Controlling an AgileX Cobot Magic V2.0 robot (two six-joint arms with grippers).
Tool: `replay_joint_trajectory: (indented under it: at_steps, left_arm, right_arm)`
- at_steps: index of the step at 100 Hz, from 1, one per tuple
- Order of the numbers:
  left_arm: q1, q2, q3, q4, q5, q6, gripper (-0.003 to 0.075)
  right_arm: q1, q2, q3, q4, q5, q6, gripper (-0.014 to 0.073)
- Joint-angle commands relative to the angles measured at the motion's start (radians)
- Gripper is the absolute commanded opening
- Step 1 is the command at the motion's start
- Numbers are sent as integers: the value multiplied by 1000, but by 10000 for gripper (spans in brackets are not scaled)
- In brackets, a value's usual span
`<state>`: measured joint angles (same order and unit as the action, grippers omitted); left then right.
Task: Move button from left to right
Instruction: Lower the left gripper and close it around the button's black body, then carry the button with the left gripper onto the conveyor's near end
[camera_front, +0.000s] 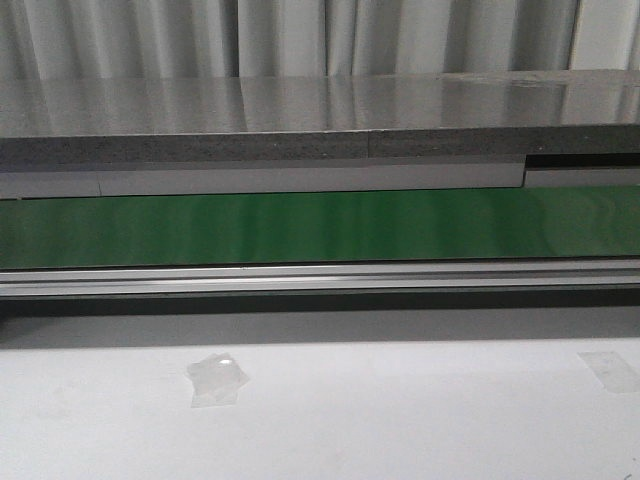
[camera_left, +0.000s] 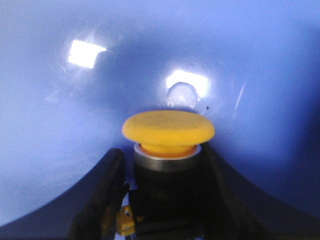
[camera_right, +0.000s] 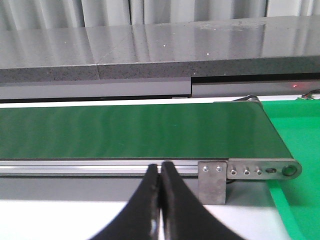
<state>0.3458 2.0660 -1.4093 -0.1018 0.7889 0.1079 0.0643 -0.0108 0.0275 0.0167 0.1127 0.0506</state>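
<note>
The button (camera_left: 168, 127) has a yellow-orange mushroom head, a silver collar and a black body. It shows only in the left wrist view, inside a blue container (camera_left: 60, 125). My left gripper (camera_left: 162, 156) has its black fingers (camera_left: 107, 190) against both sides of the button's body and is shut on it. My right gripper (camera_right: 160, 168) is shut and empty above the white table, near the conveyor's front rail. Neither gripper nor the button shows in the front view.
A green conveyor belt (camera_front: 320, 228) with an aluminium rail (camera_front: 320, 278) runs across the front view. Its end roller bracket (camera_right: 260, 170) and a green tray (camera_right: 300, 150) show in the right wrist view. Tape patches (camera_front: 216, 380) lie on the white table (camera_front: 400, 420).
</note>
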Motion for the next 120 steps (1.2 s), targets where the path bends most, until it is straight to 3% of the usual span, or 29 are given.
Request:
replay_joint_trajectory:
  at_steps: [1, 47, 66, 94, 120]
  left_arm:
    - [2, -86, -24, -6, -2, -2, 61]
    - [-4, -334, -25, -35, 28, 120, 61]
    - [-48, -336, -21, -81, 97, 185, 61]
    - [-139, -336, -21, -81, 95, 250, 61]
    - [-150, -332, -12, -79, 88, 255, 62]
  right_arm:
    - [1, -13, -15, 0, -80, -2, -68]
    - [1, -13, -15, 0, -80, -2, -68]
    - [1, -13, -15, 0, -80, -2, -68]
    - [1, -13, -15, 0, -80, -2, -68]
    - [1, -13, -15, 0, -80, -2, -68]
